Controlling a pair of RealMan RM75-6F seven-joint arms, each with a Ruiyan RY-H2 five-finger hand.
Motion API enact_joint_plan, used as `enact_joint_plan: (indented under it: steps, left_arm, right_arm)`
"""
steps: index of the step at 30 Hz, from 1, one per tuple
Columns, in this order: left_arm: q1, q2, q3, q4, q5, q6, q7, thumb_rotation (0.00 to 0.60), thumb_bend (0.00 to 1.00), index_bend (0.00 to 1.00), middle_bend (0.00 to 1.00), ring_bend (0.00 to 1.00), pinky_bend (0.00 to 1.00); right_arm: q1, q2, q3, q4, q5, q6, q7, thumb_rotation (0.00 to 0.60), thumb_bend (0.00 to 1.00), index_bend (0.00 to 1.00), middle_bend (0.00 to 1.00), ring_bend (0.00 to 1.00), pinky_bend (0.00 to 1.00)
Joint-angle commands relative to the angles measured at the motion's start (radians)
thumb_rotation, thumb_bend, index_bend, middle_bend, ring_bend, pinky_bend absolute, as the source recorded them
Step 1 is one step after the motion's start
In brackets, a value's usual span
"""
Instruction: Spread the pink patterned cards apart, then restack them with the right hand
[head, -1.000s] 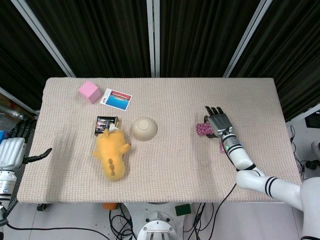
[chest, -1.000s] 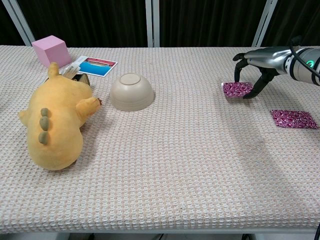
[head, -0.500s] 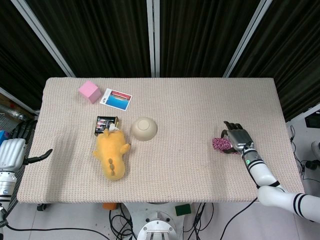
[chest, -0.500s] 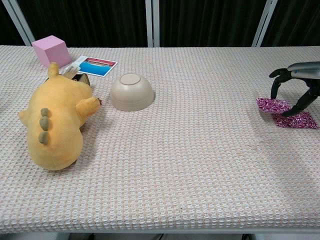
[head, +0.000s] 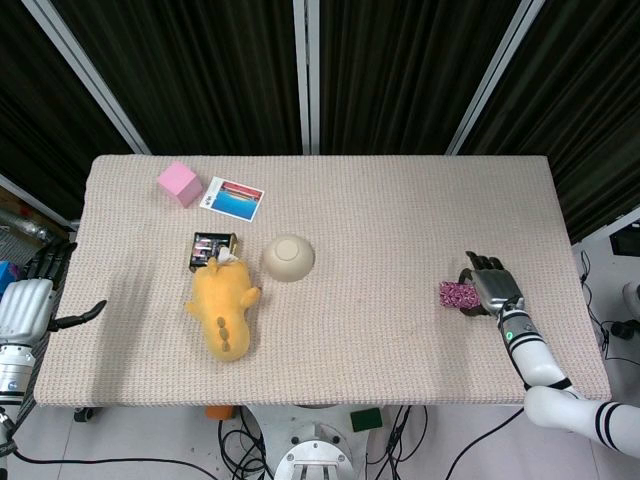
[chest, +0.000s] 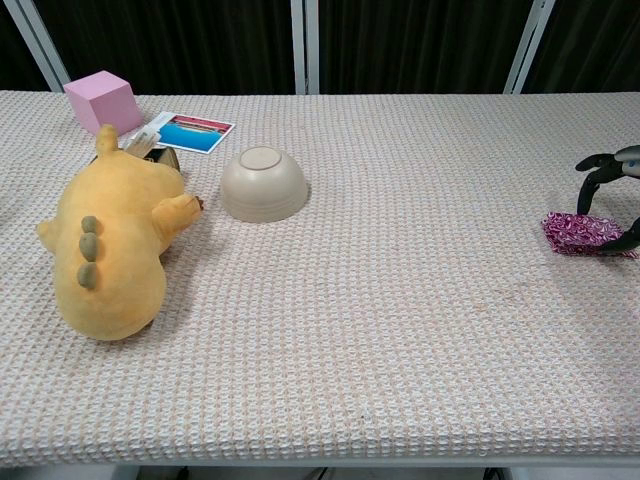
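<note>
Our right hand (head: 494, 287) arches over the pink patterned cards (chest: 578, 231), its fingers (chest: 592, 173) curled down with the tips at the pile's edges; whether they grip or merely touch we cannot tell. The cards lie directly beneath and just inboard of the fingers, near the right edge of the surface (head: 380, 220), seemingly one overlapped pile with its long axis roughly across the surface. Our left hand (head: 28, 300) hangs slack off the far left edge, well apart, so the right is nearer.

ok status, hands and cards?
Right hand fingertips down on pink cards, one pile at the table's right. Left hand open, off the left edge. Nothing in the way.
</note>
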Motion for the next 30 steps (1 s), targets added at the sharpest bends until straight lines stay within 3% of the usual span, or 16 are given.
enact_joint_plan:
  steps: [1, 17, 30]
  left_arm:
    - [0.000, 0.001, -0.001, 0.000, -0.001, -0.001, 0.000, 0.278, 0.13, 0.04, 0.04, 0.00, 0.14]
    - [-0.002, 0.000, 0.000, 0.002, -0.004, -0.008, 0.001, 0.278, 0.13, 0.04, 0.04, 0.00, 0.14]
    - [-0.002, 0.006, -0.001, -0.006, -0.003, -0.005, 0.004, 0.278, 0.13, 0.04, 0.04, 0.00, 0.14]
  right_arm:
    - [-0.005, -0.008, 0.002, 0.017, -0.003, 0.000, 0.002, 0.600, 0.52, 0.42, 0.00, 0.00, 0.00]
    - [-0.007, -0.016, 0.011, 0.032, 0.003, -0.002, -0.020, 0.600, 0.50, 0.33, 0.00, 0.00, 0.00]
    - [-0.012, -0.002, 0.016, 0.019, -0.006, -0.006, -0.016, 0.600, 0.49, 0.32, 0.00, 0.00, 0.00]
